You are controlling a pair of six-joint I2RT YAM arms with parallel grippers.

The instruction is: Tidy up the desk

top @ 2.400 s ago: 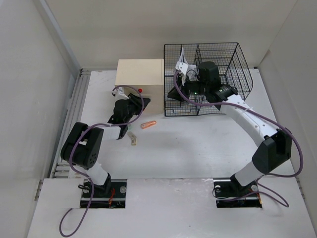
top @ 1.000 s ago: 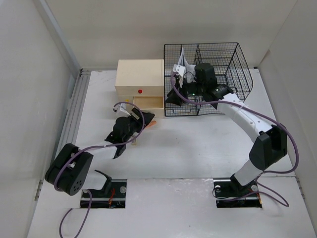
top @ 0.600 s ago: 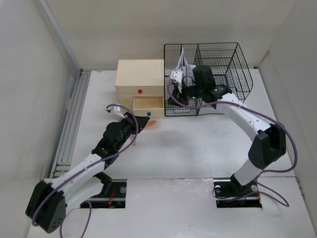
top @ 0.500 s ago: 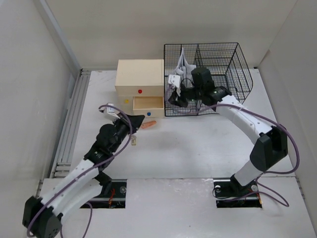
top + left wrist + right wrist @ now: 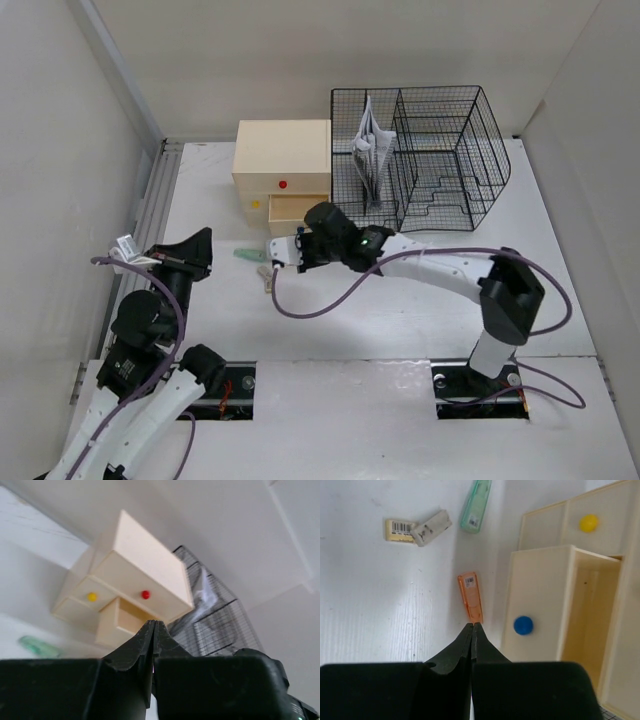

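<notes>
White walls close round a white table [image 5: 430, 300] that fills the middle of the view and carries everything else. At its left side the left tool [image 5: 152, 625] is raised off the surface, its jaws pressed fully together with nothing between them, aimed towards the drawer box; to its right a pale green stick [image 5: 248, 254] lies flat on the table; just nearer the arms sit two small pieces, a yellow barcode label [image 5: 400, 530] and a grey-white chip [image 5: 431, 527], touching end to end; next comes a small orange stick [image 5: 471, 600], lying just beside the front of an open drawer; the right tool [image 5: 471, 626] hangs over it with jaws shut tight and empty, tips at the stick's near end (whether they touch it I cannot tell). Behind stands the beige drawer box [image 5: 282, 150], with a yellow knob [image 5: 254, 204] on a closed drawer, a red knob [image 5: 283, 184] above, and a blue knob [image 5: 523, 625] on the pulled-out drawer [image 5: 540, 590]; furthest right, just beside the box, a black wire basket [image 5: 455, 170] holds grey-white sheets [image 5: 368, 150] upright in its left compartment.
</notes>
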